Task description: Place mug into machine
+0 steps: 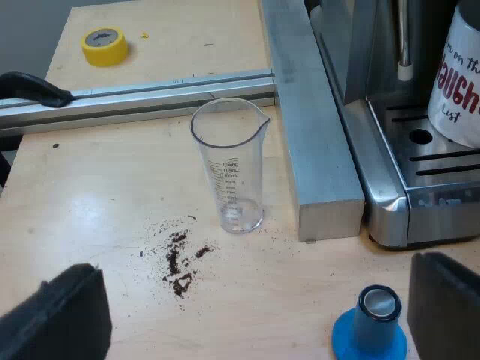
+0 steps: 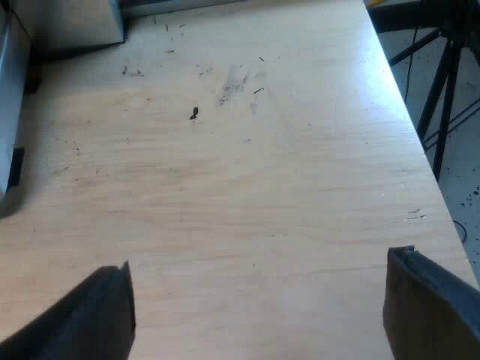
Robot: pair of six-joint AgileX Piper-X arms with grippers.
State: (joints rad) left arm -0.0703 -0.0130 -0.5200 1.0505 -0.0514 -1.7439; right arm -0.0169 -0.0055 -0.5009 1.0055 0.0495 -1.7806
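Since the white mug [image 1: 459,75] is already sitting on the drip tray [image 1: 420,169] of the espresso machine [image 1: 386,202], just beside the steam wand [image 1: 403,45], the placing step is looking finished to me. The left gripper [image 1: 251,315] is hovering with its fingers spread wide and gripping nothing. The blue tamper [image 1: 371,326] is standing on the table below it, and the measuring glass [image 1: 229,169] is standing upright beyond the spilled coffee grounds [image 1: 178,262]. The right gripper [image 2: 259,311] is hanging equally wide and empty over the wooden table [image 2: 247,172]. Whether the mug is sitting under the spouts I cannot tell. If it is, the next move is only calling for both arms to draw clear without knocking glass or tamper.
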